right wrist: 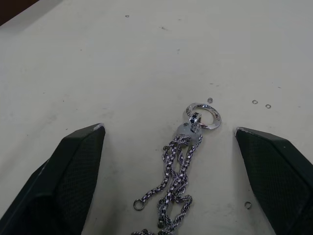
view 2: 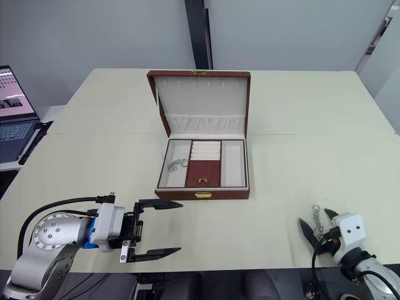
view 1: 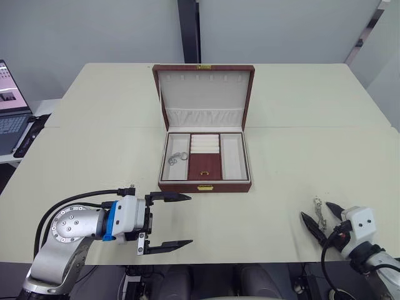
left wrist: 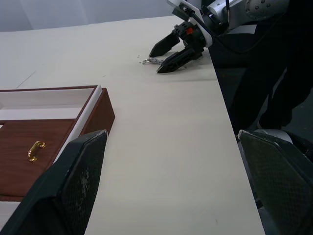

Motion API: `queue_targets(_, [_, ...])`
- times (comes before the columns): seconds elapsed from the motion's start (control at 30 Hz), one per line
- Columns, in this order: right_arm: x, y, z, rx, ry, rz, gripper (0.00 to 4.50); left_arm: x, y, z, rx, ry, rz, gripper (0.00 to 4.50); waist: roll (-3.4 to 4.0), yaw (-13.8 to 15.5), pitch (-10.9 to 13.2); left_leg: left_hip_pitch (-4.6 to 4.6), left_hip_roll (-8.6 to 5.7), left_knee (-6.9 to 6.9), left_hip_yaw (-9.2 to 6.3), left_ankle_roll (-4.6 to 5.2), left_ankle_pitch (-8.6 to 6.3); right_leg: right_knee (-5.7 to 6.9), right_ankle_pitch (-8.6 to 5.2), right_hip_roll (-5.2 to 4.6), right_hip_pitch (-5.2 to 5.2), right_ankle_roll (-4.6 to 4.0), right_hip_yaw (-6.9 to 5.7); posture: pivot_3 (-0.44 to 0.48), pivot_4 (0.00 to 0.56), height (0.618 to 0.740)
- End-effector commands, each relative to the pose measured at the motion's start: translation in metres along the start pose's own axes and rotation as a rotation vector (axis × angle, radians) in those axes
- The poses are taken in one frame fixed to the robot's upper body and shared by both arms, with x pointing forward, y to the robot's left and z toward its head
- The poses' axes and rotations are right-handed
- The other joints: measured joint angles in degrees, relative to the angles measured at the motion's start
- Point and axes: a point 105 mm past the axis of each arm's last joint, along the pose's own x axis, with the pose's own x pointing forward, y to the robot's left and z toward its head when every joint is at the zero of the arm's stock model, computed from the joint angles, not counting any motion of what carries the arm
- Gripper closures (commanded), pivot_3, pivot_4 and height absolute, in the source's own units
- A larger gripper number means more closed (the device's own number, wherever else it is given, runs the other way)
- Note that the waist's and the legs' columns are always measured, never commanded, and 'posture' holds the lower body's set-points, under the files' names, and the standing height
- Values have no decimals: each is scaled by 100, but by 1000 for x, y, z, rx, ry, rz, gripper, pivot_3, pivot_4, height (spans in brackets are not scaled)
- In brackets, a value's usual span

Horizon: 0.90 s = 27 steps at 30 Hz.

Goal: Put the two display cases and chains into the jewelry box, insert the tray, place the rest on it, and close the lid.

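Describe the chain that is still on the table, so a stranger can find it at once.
Start at the open jewelry box in the table's middle, then go to the near right edge. The silver chain lies between the right gripper's open fingers, unlike the one already in the box.

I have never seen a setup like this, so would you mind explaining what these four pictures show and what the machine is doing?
This is a humanoid robot with two arms, each ending in a two-fingered black gripper. The two wide pictures come from a stereo camera on its head, looking down over a pale table. The other two come from cameras on its wrists, looking along each gripper's fingers.

On the table stands an open jewelry box with its lid up; a silver chain lies in its left compartment. A laptop sits off to the robot's left.

The left gripper is open and empty, near the box's front. The right gripper is open around a second chain lying on the table, not gripping it.
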Motion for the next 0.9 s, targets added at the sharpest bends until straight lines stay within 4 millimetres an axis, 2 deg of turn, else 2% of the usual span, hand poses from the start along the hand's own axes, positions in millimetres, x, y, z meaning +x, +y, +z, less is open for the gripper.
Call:
queue_targets(0.03, [-3, 1, -16, 0, 72, -5, 621, -1, 1, 3, 12, -13, 11, 0, -2, 0, -1, 8, 0, 0, -4, 0, 0, -4, 0, 0, 13, 0, -1, 0, 150, 740])
queue_targets(0.13, [-4, 0, -18, 10, 79, -5, 1636, -1, 2, 3, 10, -15, 21, 0, -3, 5, -4, 66, 0, -12, -24, 2, -2, -43, -1, 0, 86, -1, -5, 0, 150, 740])
queue_targets(0.2, [-5, 0, -19, 18, 80, -9, 2135, -1, 2, 3, 4, -23, 26, 0, -5, 9, -8, 90, -1, -21, -33, 2, -2, -70, -1, 0, 124, 0, -13, 0, 150, 740])
queue_targets(0.5, [-5, -4, -17, 39, 71, -16, 4201, -2, 5, 3, -21, -46, 57, 0, -10, 17, -12, 90, -1, -24, -50, 2, -3, -77, -1, -1, 133, -1, -23, 0, 150, 740])
queue_targets(0.6, [-5, -5, -16, 41, 67, -16, 4233, -2, 5, 3, -20, -46, 58, 0, -10, 17, -12, 90, -3, -25, -50, 2, -3, -78, -1, -2, 134, 0, -22, 0, 150, 740])
queue_targets(0.73, [-3, -6, -4, 54, 9, -1, 4233, -2, 5, 2, -20, -44, 58, 0, -9, 14, -11, 90, -2, -25, -50, 2, -3, -78, -1, -2, 134, -1, -22, 0, 150, 740])
queue_targets(0.9, [-2, -6, 26, 61, -91, 64, 4233, -2, 7, 1, -25, -40, 65, 0, 4, 14, -4, 90, -2, -27, -48, 2, -3, -78, -1, -2, 132, -1, -20, 0, 150, 740])
